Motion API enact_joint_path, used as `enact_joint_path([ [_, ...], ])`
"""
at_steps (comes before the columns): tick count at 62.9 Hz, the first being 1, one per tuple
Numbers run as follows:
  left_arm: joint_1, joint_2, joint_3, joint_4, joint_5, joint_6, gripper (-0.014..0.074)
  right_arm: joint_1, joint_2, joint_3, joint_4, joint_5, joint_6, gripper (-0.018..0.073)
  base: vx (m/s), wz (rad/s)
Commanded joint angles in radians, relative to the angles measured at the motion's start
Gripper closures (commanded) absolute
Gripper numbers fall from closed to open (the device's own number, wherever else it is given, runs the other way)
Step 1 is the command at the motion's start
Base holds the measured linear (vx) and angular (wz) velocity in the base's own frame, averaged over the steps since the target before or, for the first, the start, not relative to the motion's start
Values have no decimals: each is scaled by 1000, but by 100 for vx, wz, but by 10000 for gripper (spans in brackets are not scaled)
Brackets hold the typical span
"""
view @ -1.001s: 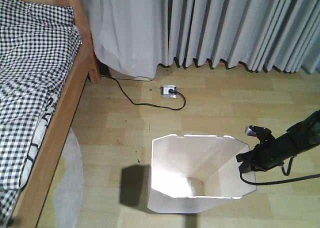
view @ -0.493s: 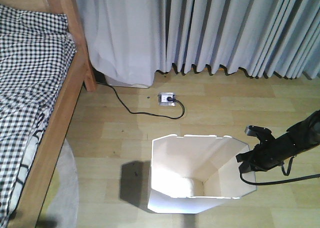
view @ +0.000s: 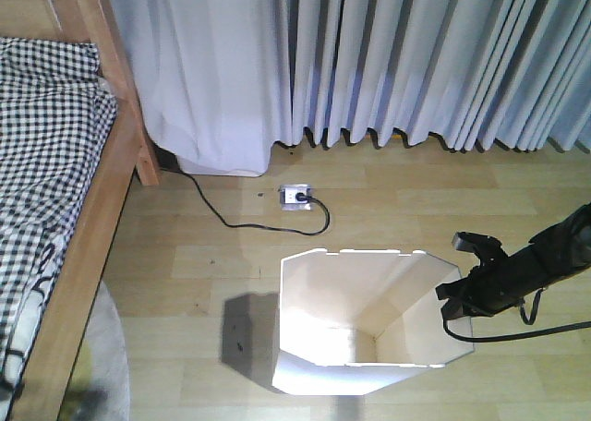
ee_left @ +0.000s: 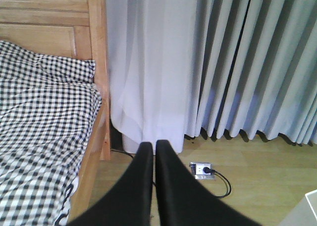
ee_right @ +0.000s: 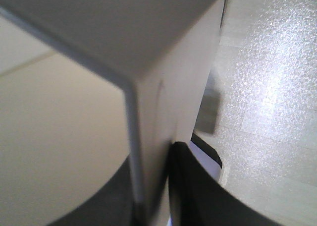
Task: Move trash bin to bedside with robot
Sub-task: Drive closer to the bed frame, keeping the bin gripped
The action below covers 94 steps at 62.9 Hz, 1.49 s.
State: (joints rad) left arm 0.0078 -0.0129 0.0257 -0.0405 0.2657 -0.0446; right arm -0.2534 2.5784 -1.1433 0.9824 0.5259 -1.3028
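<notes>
The white faceted trash bin (view: 343, 296) stands on the wooden floor in the lower middle of the front view. My right gripper (view: 454, 297), a black arm trailing cables, is shut on the bin's right rim. In the right wrist view the bin wall (ee_right: 166, 82) runs between its black fingers (ee_right: 198, 186). The bedside, a light-brown bed frame (view: 85, 241) with checked bedding (view: 46, 144), lies at the left, apart from the bin. My left gripper (ee_left: 154, 147) is shut on nothing and points nearly level toward the curtains by the bed post (ee_left: 97, 62).
Grey curtains (view: 388, 61) hang across the back wall. A floor socket (view: 295, 196) with a black cable (view: 231, 223) sits between the bed post and the bin. A pale rug (view: 103, 366) edge shows at the lower left by the bed rail.
The bed, socket and curtains have slid left and down in the front view, while the bin and right arm hold the same place in the frame. The right gripper's hold is unchanged.
</notes>
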Motion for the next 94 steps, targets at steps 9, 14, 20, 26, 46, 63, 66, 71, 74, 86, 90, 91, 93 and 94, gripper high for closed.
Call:
enact_joint_path([
  [9,0,-14,19,-4,-68,-6,602,-2,-78,-11,43,177,-12,564,16,-8],
  [14,0,-14,19,-4,-68,-6,602,-2,-78,-11,43,177,-12,564,16,-7],
  [20,0,-14,19,-4,-68,-6,602,-2,-78,-11,43,177,-12,564,16,-5],
  [26,0,-14,19,-4,-68,-6,602,-2,-78,-11,43,177,-12,564,15,-2],
  [46,0,-14,19,-4,-68,-6,602,-2,-78,-11,43,177,-12,564,15,6],
  [63,0,-14,19,-4,-68,-6,602,-2,-78,-11,43,177,-12,564,15,6],
  [66,0,-14,19,-4,-68,-6,602,-2,-78,-11,43,177,-12,564,14,2],
  [71,0,-14,19,-4,-68,-6,602,-2,-78,-11,43,177,-12,564,14,1],
  [74,0,-14,19,-4,-68,-6,602,-2,-78,-11,43,177,-12,564,14,1],
  [86,0,-14,19,-4,-68,-6,602,-2,-78,-11,43,177,-12,564,14,1],
  [90,0,-14,19,-4,-68,-6,602,-2,-78,-11,43,177,-12,564,13,1],
  [91,0,-14,19,-4,-68,-6,602,-2,-78,-11,43,177,-12,564,13,1],
  [93,0,-14,19,-4,-68,-6,602,-2,-78,-11,43,177,-12,564,12,2],
  [94,0,-14,19,-4,-68,-6,602,-2,-78,-11,43,177,-12,564,12,3],
])
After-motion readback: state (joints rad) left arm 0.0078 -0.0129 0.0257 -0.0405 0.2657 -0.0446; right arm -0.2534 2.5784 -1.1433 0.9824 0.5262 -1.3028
